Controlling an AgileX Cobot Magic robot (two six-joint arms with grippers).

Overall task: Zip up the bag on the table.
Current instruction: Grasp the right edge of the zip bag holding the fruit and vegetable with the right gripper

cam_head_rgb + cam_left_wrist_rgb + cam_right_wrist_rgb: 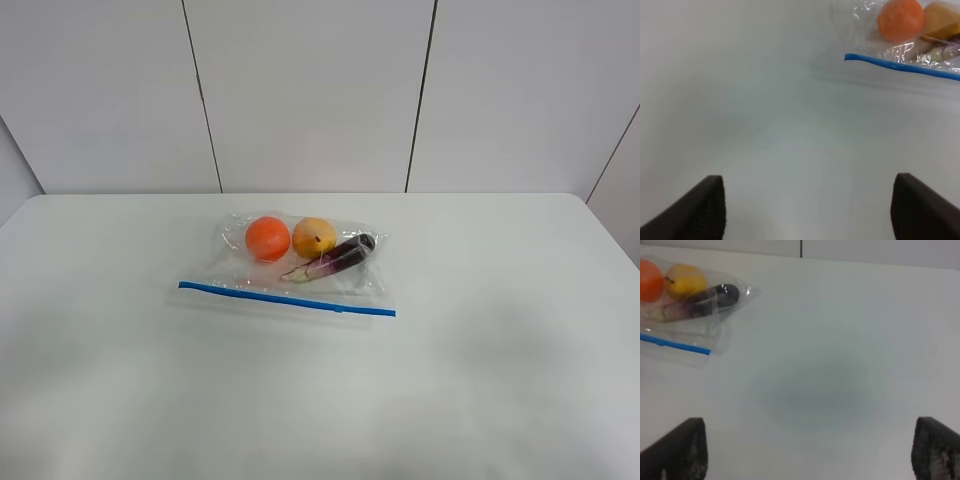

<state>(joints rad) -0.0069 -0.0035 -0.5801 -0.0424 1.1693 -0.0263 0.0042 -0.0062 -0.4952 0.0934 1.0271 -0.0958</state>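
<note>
The clear crinkly bag lies flat near the middle of the white table, its blue zipper strip along the near edge. Inside are an orange fruit, a yellow fruit and a purple eggplant. Neither arm shows in the exterior view. In the left wrist view the bag is far off and the left gripper is open over bare table. In the right wrist view the bag is far off and the right gripper is open over bare table.
A pale panelled wall stands behind the table's far edge. Nothing else stands on the tabletop besides the bag.
</note>
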